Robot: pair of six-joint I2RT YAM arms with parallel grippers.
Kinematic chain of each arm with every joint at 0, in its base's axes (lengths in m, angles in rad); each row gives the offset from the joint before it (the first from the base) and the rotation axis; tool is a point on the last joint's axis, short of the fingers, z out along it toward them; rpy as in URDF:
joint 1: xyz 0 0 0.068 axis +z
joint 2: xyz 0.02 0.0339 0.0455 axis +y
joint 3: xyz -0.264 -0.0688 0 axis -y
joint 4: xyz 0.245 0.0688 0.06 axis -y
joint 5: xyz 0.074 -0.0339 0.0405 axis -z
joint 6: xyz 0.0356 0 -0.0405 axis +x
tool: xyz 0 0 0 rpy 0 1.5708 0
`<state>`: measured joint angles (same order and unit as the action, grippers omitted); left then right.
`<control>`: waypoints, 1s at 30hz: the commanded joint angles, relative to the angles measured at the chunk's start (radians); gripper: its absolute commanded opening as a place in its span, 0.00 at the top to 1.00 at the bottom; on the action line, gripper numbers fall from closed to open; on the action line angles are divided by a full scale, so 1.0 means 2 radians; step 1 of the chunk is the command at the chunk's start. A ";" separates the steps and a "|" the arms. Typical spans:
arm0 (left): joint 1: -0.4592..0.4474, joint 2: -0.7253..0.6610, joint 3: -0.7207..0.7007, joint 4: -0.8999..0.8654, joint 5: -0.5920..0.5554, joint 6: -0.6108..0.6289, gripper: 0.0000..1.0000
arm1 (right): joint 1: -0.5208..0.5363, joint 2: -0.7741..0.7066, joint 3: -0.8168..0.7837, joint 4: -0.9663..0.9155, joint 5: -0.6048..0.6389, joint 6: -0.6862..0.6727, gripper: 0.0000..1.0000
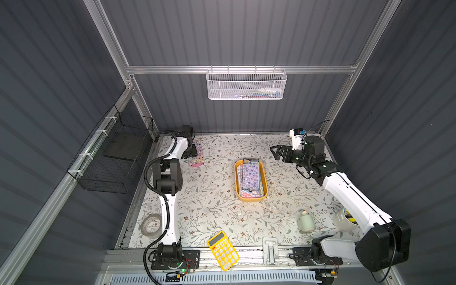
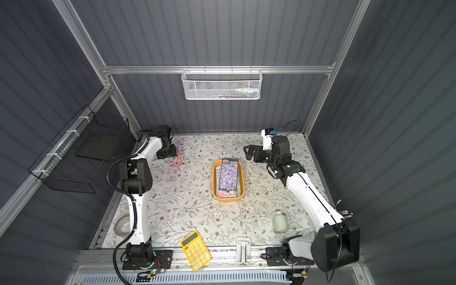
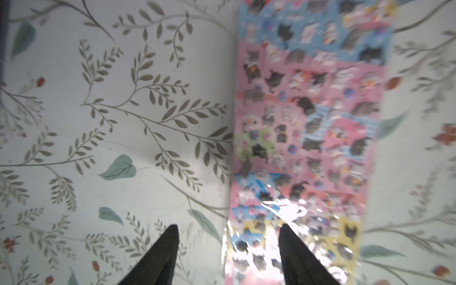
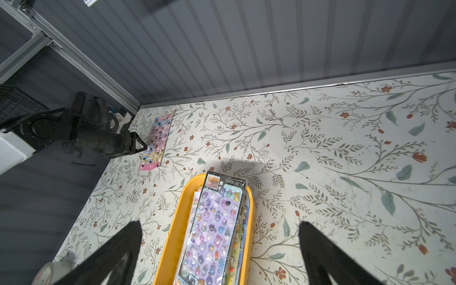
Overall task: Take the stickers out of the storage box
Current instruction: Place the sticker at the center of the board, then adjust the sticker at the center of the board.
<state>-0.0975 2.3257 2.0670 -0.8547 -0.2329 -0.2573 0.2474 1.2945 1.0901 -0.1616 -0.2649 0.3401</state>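
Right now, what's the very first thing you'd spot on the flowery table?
The bright yellow storage box in the middle, stacked with stickers, a purple sheet on top. Next, a pink sticker sheet lying flat near the far left corner, by the open left gripper. A yellow calculator sits at the front edge.

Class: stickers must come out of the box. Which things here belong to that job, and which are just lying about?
Job: stickers, box, loose pink sheet.
Lying about: calculator, tape roll, bottle, white basket, black basket.
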 commanded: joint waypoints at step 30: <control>0.005 0.010 -0.097 0.113 0.120 -0.055 0.80 | -0.006 0.042 0.017 -0.007 -0.028 0.021 0.44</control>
<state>-0.1284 2.3569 1.9282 -0.6056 -0.0029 -0.3489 0.2363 1.3689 1.0889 -0.1680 -0.2844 0.3733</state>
